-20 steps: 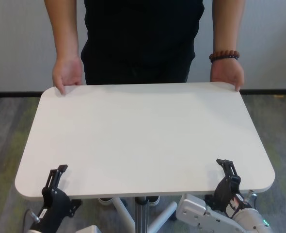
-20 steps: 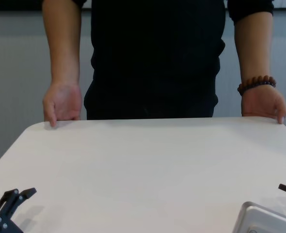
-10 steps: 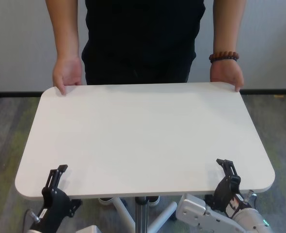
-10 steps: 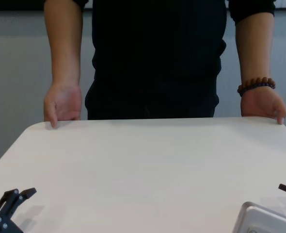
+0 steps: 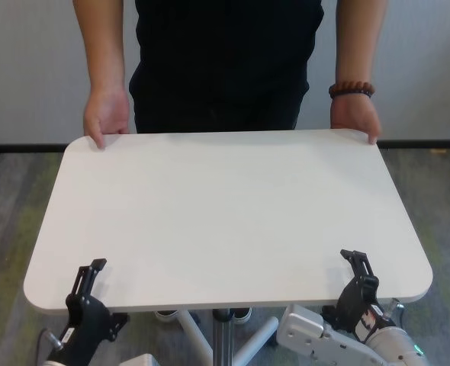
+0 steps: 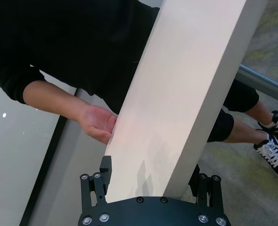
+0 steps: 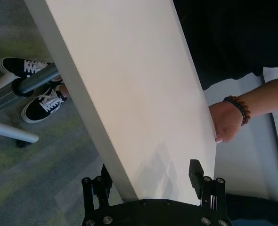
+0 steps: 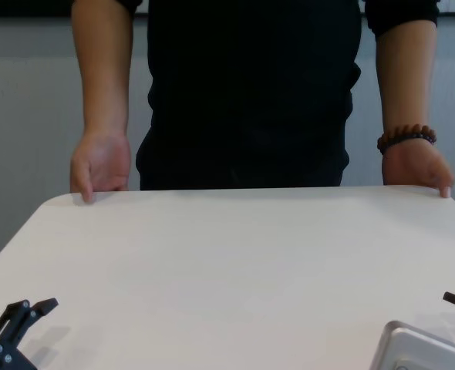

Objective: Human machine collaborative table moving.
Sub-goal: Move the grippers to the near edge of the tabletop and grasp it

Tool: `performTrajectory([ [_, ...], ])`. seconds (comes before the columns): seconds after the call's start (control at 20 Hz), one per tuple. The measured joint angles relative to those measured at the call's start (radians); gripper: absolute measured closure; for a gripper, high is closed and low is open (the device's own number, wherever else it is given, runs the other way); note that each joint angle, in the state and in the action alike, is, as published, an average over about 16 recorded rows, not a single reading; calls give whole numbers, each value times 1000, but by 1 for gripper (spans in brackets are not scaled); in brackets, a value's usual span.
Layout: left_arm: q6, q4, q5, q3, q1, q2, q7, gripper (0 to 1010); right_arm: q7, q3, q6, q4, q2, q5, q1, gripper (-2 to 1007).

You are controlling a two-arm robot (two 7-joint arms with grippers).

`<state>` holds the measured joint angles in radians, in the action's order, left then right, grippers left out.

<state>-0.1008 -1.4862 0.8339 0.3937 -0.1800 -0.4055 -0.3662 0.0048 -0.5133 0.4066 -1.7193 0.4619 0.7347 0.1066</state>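
Observation:
The white table (image 5: 225, 213) stands between me and the human (image 5: 225, 61), who is in a black top. The human's hands hold its two far corners, one (image 5: 105, 114) bare and one (image 5: 355, 114) with a brown bead bracelet (image 5: 352, 89). My left gripper (image 5: 91, 276) is open around the near edge by the left corner, and my right gripper (image 5: 356, 268) is open around it by the right corner. In the left wrist view (image 6: 151, 176) and the right wrist view (image 7: 149, 176) the tabletop's edge is between the wide-open jaws with space left over, one finger above and one below.
The slim metal centre pole (image 5: 221, 335) and white base legs (image 7: 12, 132) stand under the tabletop. The human's black-and-white shoes (image 7: 40, 101) are on the grey carpet near the base. A pale wall (image 5: 27, 69) is behind the human.

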Motion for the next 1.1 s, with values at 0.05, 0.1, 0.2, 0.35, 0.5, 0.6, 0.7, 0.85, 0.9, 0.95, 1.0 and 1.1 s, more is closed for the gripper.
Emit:
performTrajectory([
  [0.05,0,0,0,0,0,0,0,9,0,0,0,0,0,0,0,4],
  [0.1,0,0,0,0,0,0,0,9,0,0,0,0,0,0,0,4],
  [0.2,0,0,0,0,0,0,0,9,0,0,0,0,0,0,0,4],
  [0.35,0,0,0,0,0,0,0,9,0,0,1,0,0,0,0,4],
  [0.5,0,0,0,0,0,0,0,9,0,0,1,0,0,1,0,4],
  [0.6,0,0,0,0,0,0,0,9,0,0,1,0,0,1,0,4],
  [0.7,0,0,0,0,0,0,0,9,0,0,1,0,0,1,0,4],
  [0.85,1,1,3,0,0,0,0,9,0,0,1,0,0,1,0,4],
  [0.9,1,1,5,1,1,0,-1,9,0,0,1,0,1,1,0,4],
  [0.95,2,3,8,1,1,0,-2,9,0,0,1,0,1,1,0,4],
  [1.0,3,4,11,1,2,1,-2,9,0,0,1,0,1,1,0,4],
  [1.1,4,9,20,3,5,3,-4,9,0,0,1,0,1,1,0,4],
])
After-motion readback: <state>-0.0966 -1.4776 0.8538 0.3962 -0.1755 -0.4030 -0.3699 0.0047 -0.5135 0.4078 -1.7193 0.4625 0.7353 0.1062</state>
